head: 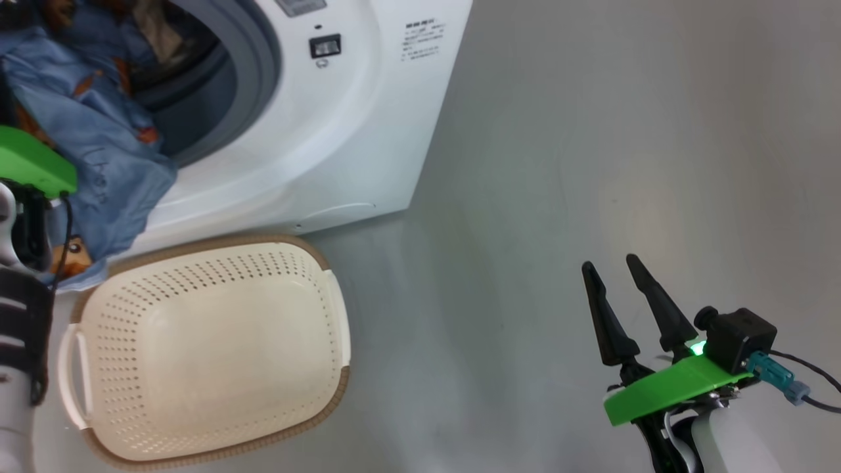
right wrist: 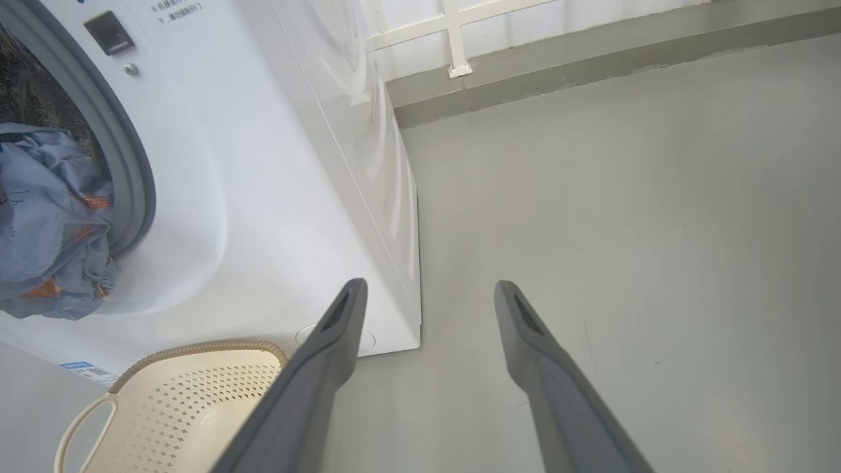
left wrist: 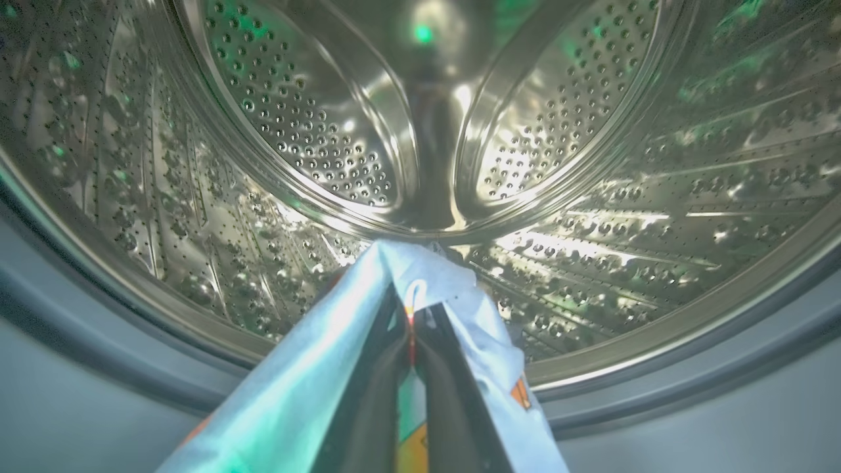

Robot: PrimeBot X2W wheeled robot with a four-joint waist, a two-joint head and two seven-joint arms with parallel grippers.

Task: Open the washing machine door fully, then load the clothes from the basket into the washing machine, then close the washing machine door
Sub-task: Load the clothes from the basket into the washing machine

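The white washing machine (head: 341,131) stands with its drum mouth uncovered; its door is out of view. Light-blue clothes (head: 98,151) with orange figures hang from the drum mouth down over the front. In the left wrist view my left gripper (left wrist: 412,309) is shut on the clothes (left wrist: 315,381), its tips reaching inside the steel drum (left wrist: 591,230). The cream basket (head: 204,355) sits on the floor below the drum mouth with nothing in it. My right gripper (head: 609,263) hangs open over the floor to the right, holding nothing, and its wrist view shows it (right wrist: 430,284) beside the machine's corner.
Grey floor (head: 591,164) stretches to the right of the machine. A low wall ledge with a white railing (right wrist: 460,39) runs behind it. My left arm's green wrist plate (head: 33,161) is at the left edge, against the hanging cloth.
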